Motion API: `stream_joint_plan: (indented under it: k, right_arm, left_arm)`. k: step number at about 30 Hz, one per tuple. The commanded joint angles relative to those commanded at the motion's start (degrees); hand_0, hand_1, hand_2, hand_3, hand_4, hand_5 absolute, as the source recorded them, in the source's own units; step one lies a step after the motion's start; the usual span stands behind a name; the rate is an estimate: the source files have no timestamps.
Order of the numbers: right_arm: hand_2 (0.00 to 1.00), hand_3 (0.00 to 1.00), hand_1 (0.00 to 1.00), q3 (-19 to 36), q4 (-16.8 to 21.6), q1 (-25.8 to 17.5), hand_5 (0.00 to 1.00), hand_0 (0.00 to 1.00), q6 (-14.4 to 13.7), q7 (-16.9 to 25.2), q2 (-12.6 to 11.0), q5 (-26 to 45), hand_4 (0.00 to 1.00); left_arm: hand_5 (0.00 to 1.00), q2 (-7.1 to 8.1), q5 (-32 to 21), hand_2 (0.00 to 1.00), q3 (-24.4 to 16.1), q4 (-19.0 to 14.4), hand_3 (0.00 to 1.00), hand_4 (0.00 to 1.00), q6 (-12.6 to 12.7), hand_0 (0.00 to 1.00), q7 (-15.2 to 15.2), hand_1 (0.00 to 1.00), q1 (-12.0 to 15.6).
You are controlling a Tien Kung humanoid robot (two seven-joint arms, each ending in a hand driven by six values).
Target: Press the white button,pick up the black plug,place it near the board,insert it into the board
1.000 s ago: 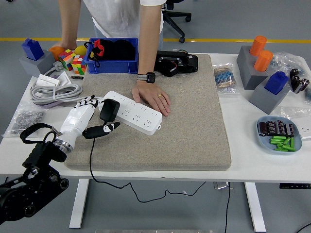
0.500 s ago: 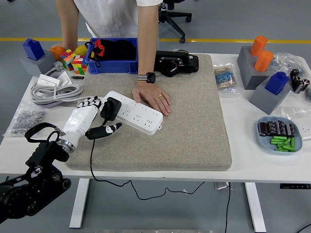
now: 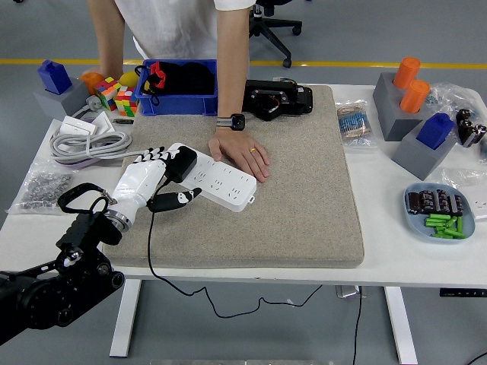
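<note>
While my left hand [image 3: 152, 181] closes its fingers around the black plug [image 3: 180, 164], the plug sits tilted over the near end of the white power board [image 3: 213, 176], touching or just above it, I judge so its prongs can find a socket. Cord [image 3: 149, 251]: hangs from the plug over the table's near edge. Mat [image 3: 304, 205]: grey pad under the board. Person's hand [image 3: 240, 152]: flat on the mat, against the board's far side, apparently steadying it. Right hand: not in view. Blue bin [image 3: 179, 103]: behind, well apart
</note>
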Motion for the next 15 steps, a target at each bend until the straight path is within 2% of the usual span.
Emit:
stream_joint_plan:
  k: [15]
  right_arm:
    - [0.579,0.580,0.590,0.37,-0.01,0.01,0.363,0.621,-0.07,0.07,0.08,-0.08,0.648]
  left_arm:
    - [0.698,0.69,-1.46,0.879,-1.67,1.38,0.793,0.863,-0.67,0.998,0.61,0.962,0.40]
